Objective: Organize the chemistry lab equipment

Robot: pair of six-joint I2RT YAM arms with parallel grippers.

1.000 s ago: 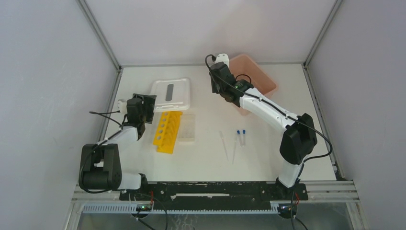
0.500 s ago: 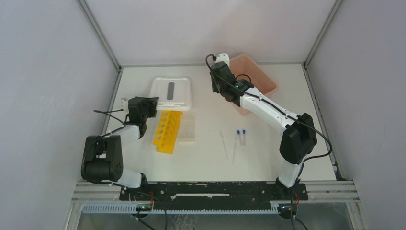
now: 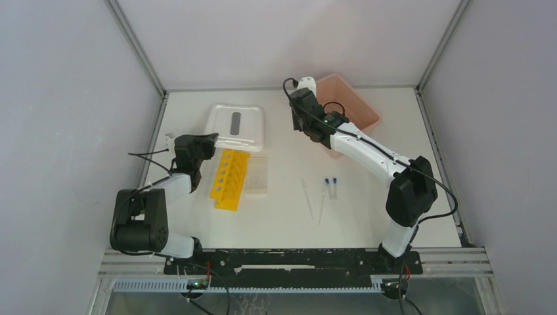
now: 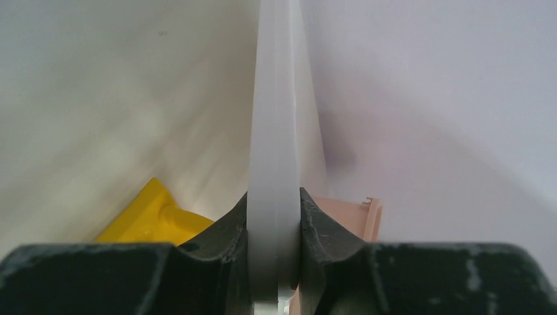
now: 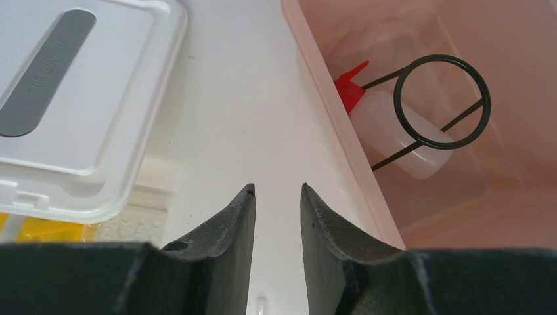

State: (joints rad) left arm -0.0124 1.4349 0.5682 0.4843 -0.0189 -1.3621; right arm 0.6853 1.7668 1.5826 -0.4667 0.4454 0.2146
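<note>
My left gripper [image 3: 205,141] [image 4: 274,197] is shut on the near left edge of the white lid [image 3: 236,126] [image 4: 274,131], which runs edge-on between its fingers. Just beside it lies the yellow tube rack [image 3: 230,179] [image 4: 148,216], with the clear grid rack [image 3: 257,174] to its right. Two blue-capped tubes [image 3: 330,187] and two thin droppers [image 3: 307,199] lie mid-table. My right gripper [image 3: 301,108] [image 5: 278,189] hangs open and empty over bare table at the pink tub's left rim. The red-nozzled squeeze bottle [image 5: 394,128] lies inside the tub.
The pink tub [image 3: 361,108] [image 5: 328,98] stands at the back right, its corner showing in the left wrist view [image 4: 348,220]. A black ring on straight legs stands over the bottle. Grey walls close in the table on three sides.
The left gripper has closed from wide open onto the lid's edge, and its arm has moved slightly toward the lid. The right arm has barely moved.
</note>
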